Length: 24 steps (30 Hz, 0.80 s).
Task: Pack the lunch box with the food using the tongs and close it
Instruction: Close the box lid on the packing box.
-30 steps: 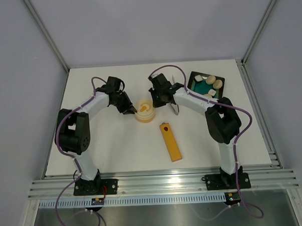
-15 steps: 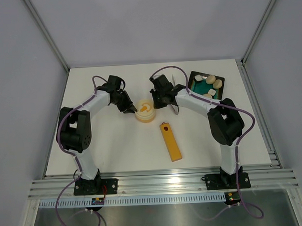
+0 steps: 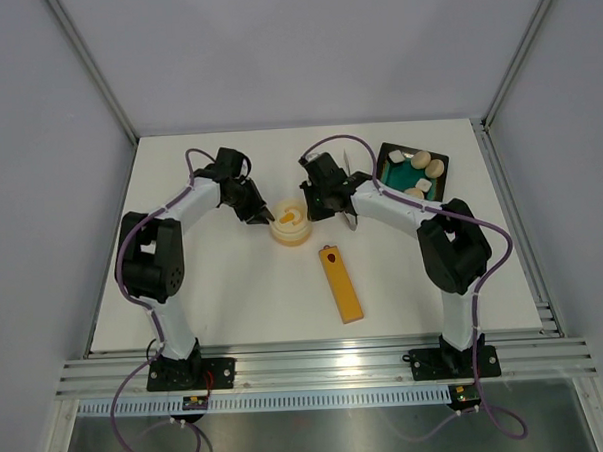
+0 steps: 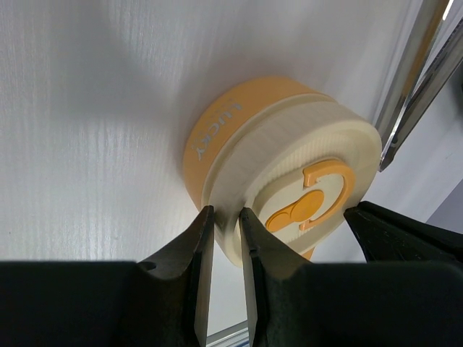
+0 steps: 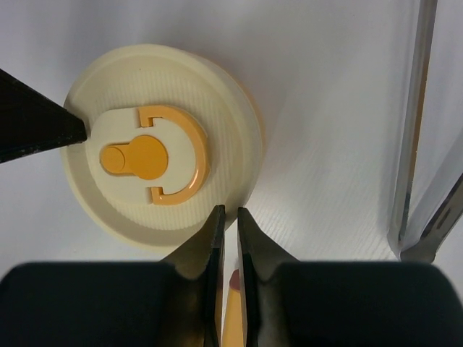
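- The left gripper sits at the left side of the lunch box. Its two fingers are drawn nearly together, with only a thin slit between them. The tips are right against the lid's rim, but I cannot tell whether they pinch any of it.
- The lunch box stands on the table between the two grippers, just right of the left one and just left of the right one. The lid is on it, with the orange mark facing up. The bowl under it shows as a deeper yellow band in the left wrist view.
- The right gripper is at the lid's rim on the right side of the box, and its fingers are nearly shut, most likely on that rim. In its own camera the tips just meet the lid's edge.
- The orange bar lies flat on the table, nearer the arm bases than the right gripper and apart from the box. Its red-dotted end points toward that gripper.
- The tongs lie on the table just to the right of the right gripper, and neither gripper holds them.
- The black tray is well off to the right of the right gripper, toward the far edge. The food lies on its green inside (cream ovals and white blocks).
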Tool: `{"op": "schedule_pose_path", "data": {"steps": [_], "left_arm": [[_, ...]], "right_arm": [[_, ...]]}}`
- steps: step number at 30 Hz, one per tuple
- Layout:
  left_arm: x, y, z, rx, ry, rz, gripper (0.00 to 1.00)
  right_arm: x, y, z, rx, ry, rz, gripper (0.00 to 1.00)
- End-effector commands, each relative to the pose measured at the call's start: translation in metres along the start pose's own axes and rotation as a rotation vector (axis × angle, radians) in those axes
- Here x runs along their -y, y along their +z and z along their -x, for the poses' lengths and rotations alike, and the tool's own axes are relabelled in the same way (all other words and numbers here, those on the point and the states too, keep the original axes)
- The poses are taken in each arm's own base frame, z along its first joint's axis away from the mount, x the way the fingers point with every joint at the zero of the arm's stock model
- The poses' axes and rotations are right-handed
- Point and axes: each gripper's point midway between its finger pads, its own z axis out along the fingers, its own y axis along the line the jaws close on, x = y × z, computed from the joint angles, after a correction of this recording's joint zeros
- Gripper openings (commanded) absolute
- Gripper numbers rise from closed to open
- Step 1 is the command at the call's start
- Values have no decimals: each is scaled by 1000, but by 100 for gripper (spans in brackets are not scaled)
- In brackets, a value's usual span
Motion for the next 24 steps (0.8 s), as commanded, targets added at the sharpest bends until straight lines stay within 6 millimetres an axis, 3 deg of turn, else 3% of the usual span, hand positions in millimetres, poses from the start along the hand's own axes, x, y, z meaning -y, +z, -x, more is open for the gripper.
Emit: {"op": "schedule_pose_path", "data": {"steps": [1, 18, 24], "left_arm": [[20, -2, 15, 43, 31, -46, 22], [25, 2, 24, 47, 36, -47, 22], [26, 2, 25, 44, 36, -46, 24]], "right_arm": [[-31, -13, -18, -48, -24, 87, 15], [-48, -27, -27, -49, -31, 123, 15], [-40, -36, -17, -2, -28, 80, 29]]}}
